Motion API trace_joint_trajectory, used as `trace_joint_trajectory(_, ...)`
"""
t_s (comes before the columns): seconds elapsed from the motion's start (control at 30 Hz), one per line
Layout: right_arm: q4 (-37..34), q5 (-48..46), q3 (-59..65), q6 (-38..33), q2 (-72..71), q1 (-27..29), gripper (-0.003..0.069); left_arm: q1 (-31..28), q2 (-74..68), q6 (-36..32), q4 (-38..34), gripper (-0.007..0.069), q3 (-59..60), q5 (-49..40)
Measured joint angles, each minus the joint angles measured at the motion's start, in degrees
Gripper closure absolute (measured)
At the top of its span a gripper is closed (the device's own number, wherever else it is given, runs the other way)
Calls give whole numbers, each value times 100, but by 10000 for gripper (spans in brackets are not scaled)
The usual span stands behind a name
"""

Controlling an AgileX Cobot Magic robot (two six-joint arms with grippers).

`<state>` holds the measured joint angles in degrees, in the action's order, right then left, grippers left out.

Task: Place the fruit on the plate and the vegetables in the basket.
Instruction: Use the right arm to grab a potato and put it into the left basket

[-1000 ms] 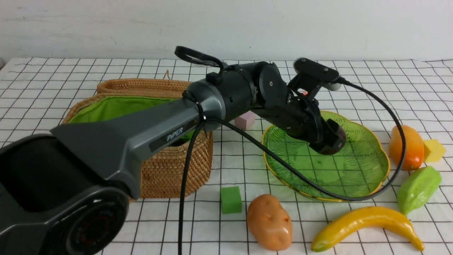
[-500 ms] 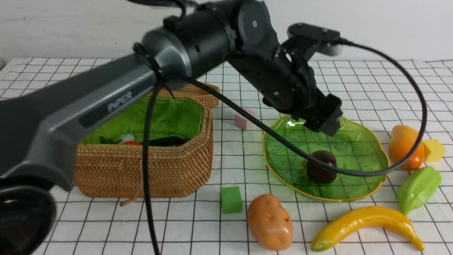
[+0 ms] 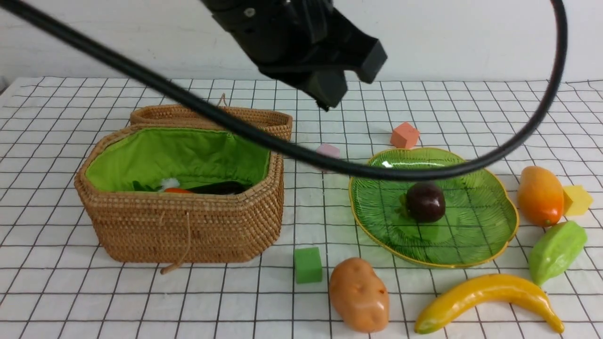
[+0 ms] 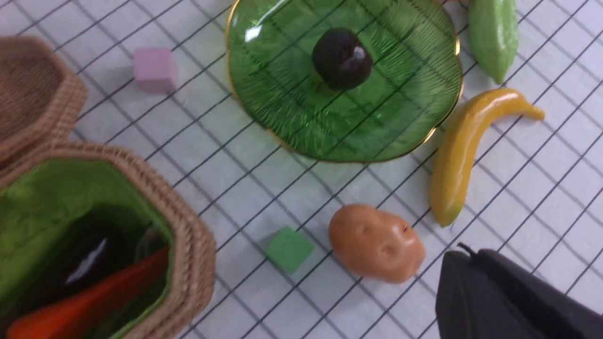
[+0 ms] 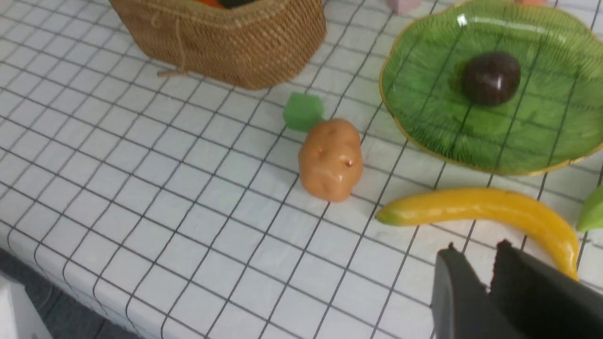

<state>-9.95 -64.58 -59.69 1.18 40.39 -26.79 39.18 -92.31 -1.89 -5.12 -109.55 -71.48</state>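
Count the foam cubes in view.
4: orange cube behind the plate; pink cube between basket and plate, partly behind the cable; green cube left of the potato; yellow cube right of the mango. Others may hide behind the basket.

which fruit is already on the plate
The dark purple mangosteen; the banana and mango lie on the cloth outside the plate.

Plate (image 3: 471,256): translucent green glass, ribbed, glinting glossy; rim shining gold. Mangosteen (image 3: 425,202) on plate showing smooth, glossy, plastic-like skin. Left of plate, basket (image 3: 188,230) showing rough matt woven rattan; lining (image 3: 179,155) looking like soft matt cloth. On near side of plate, potato (image 3: 359,294) and banana (image 3: 485,294) gleaming, smooth, plastic-looking. Tablecloth (image 3: 70,292) under plate lying matt, cloth-like, faintly wrinkled.
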Motion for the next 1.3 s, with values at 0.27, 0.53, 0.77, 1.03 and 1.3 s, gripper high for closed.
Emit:
trace_joint_trajectory(0.27,-538,-84,0,24,1368,0,530,-11,2103,135,207,638,3284,692)
trace_joint_trajectory(0.53,-941,-84,-437,88,2749,-248,530,-11,4650,189,-191,638,5960,2119)
trace_joint_trajectory(0.77,-258,6,-1525,731,3999,-1403,525,-11,5947,-43,-444,638,6697,2855)
trace_joint_trajectory(1.03,400,78,-1777,1346,5199,-1364,309,-11,6364,-111,-492,638,6734,3029)
trace_joint_trajectory(1.3,135,479,-1784,1394,5947,-1178,-13,-11,6363,-444,-546,638,6734,3033)
